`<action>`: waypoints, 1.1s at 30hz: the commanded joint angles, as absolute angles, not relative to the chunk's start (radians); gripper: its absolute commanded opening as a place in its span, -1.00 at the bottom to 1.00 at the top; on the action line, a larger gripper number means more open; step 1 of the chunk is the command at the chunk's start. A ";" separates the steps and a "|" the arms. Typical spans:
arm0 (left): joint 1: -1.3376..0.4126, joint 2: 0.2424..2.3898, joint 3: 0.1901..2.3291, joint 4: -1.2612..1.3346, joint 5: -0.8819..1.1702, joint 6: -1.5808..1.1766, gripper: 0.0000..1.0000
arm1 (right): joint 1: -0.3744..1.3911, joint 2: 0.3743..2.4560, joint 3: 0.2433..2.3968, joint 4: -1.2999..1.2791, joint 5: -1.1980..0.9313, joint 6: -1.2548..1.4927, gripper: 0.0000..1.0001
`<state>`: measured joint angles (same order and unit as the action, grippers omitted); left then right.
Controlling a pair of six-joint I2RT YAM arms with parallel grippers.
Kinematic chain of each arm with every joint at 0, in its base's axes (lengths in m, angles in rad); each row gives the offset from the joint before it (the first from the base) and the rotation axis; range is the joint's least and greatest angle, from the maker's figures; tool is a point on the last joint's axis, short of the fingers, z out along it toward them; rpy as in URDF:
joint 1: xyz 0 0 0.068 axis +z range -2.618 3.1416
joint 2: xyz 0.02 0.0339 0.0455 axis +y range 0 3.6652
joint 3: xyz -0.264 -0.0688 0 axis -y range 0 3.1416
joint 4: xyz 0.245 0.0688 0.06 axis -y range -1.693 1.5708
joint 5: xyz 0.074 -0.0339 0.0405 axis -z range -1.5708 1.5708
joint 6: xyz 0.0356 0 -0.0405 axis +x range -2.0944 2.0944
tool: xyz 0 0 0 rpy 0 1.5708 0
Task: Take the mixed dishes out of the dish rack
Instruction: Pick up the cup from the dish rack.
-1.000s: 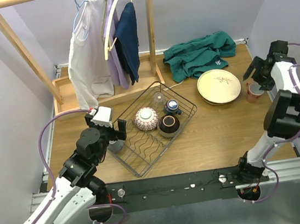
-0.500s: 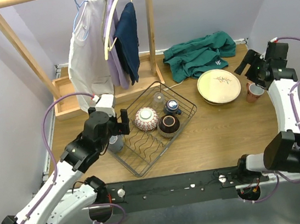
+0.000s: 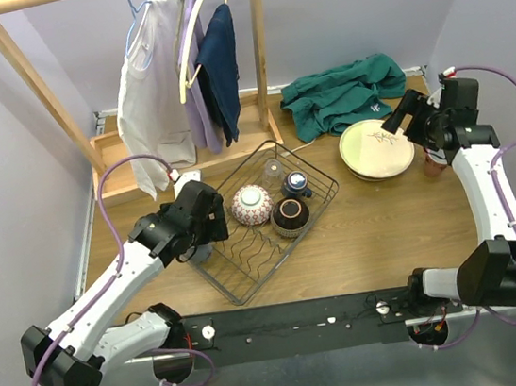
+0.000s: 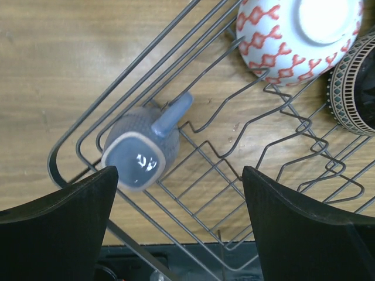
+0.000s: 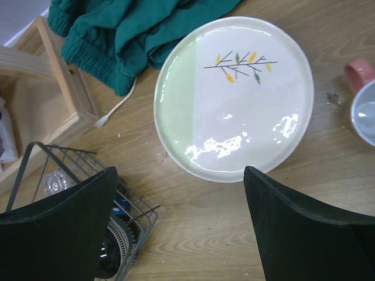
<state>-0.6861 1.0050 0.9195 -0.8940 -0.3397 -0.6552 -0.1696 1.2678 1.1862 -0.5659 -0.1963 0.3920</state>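
Your left claw (image 4: 179, 175) hangs released, fingers spread wide, over the corner of the dish rack (image 3: 289, 246) nearest the surface's left edge. The rack sits mid-surface, skewed to the edges. A grey cup (image 4: 142, 155) stands upside down in that corner, right below your claw. The red-and-white patterned bowl (image 4: 299, 35) and dark bowl (image 4: 354, 88) sit side by side deeper in the rack. Your right claw (image 5: 180, 172) is released too, above the cream plates (image 5: 234, 96) stacked towards the far right corner. A red cup (image 5: 363, 99) stands just beside them, and a green cloth (image 5: 135, 29) lies at their far rim
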 commanded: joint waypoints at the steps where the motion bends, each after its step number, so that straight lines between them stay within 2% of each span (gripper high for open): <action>1: -0.678 1.008 0.923 -0.971 -0.385 -0.752 0.87 | -0.121 1.275 1.173 -0.526 -0.238 0.390 0.90; 11: -0.669 1.080 0.911 -0.973 -0.459 -0.766 0.78 | -0.052 1.301 1.192 -0.525 -0.239 0.368 0.90; 21: -0.609 1.134 0.923 -0.948 -0.362 -0.670 0.77 | -0.031 1.295 1.181 -0.518 -0.229 0.364 0.90; 33: -0.595 1.175 0.893 -0.876 -0.290 -0.629 0.57 | -0.031 1.256 1.144 -0.497 -0.224 0.351 0.90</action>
